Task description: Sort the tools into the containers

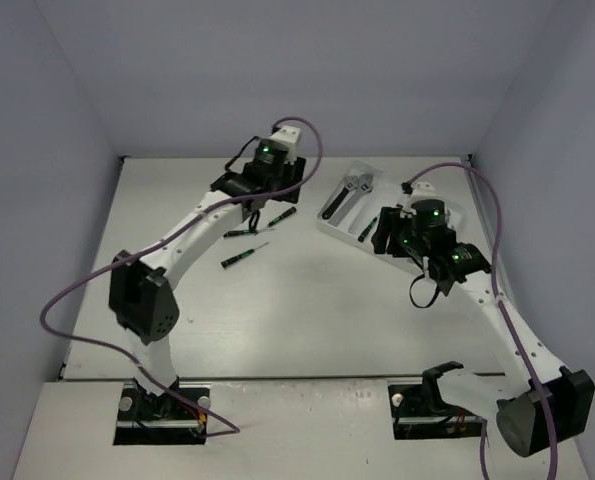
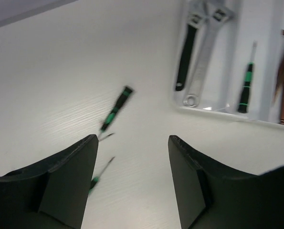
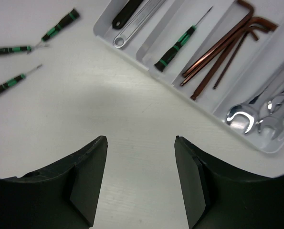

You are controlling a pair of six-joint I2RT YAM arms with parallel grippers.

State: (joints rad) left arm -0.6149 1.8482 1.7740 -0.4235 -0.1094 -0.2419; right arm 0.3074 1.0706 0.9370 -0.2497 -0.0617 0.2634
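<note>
Three green-and-black screwdrivers lie on the table: one [image 1: 282, 217], a second [image 1: 242, 233] and a third [image 1: 242, 257]. They also show in the right wrist view [image 3: 60, 26], [image 3: 13, 49], [image 3: 8, 85]. The white tray [image 1: 329, 228] holds an adjustable wrench [image 2: 185, 55], a silver wrench [image 2: 205, 52], one screwdriver [image 3: 177, 45], hex keys [image 3: 223, 43] and open-end wrenches [image 3: 261, 112], each kind in its own compartment. My left gripper [image 2: 132, 140] is open and empty above the table, right of the screwdrivers [image 2: 115, 109]. My right gripper [image 3: 141, 139] is open and empty, just in front of the tray [image 3: 106, 26].
Light walls close in the table on the left, back and right. Purple cables loop off both arms. The tray [image 2: 227, 62] lies at the back right, slanted to the table edge.
</note>
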